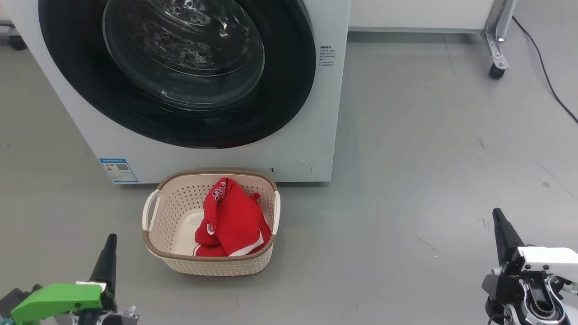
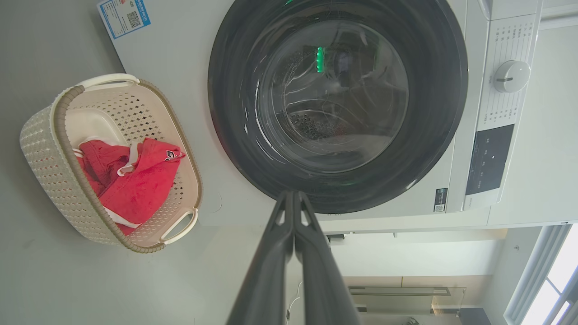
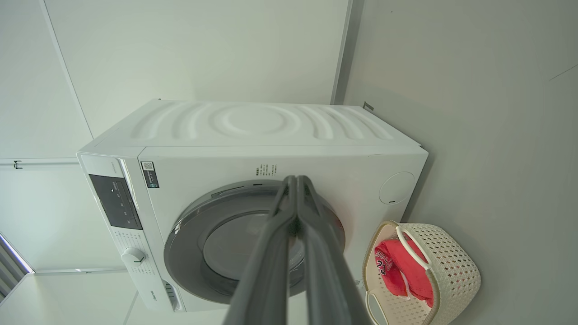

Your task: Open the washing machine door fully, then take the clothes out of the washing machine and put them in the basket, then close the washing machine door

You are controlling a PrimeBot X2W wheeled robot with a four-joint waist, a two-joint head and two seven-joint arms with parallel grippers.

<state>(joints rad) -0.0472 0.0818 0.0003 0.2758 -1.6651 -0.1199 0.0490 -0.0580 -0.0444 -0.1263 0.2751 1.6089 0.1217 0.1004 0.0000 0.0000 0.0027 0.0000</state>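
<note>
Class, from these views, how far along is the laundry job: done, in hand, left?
Done: the clothes lie in the basket and the washing machine door looks closed. In hand: nothing; left gripper and right gripper are shut, empty. Left: apparently nothing.

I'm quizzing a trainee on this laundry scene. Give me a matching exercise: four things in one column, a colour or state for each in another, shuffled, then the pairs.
1. washing machine door
2. clothes
3. basket
4. left gripper

a. red, heaped inside a container
b. fingers together, holding nothing
c. cream with a brown rim
d. black-rimmed, closed

Pairs: 1-d, 2-a, 3-c, 4-b
</note>
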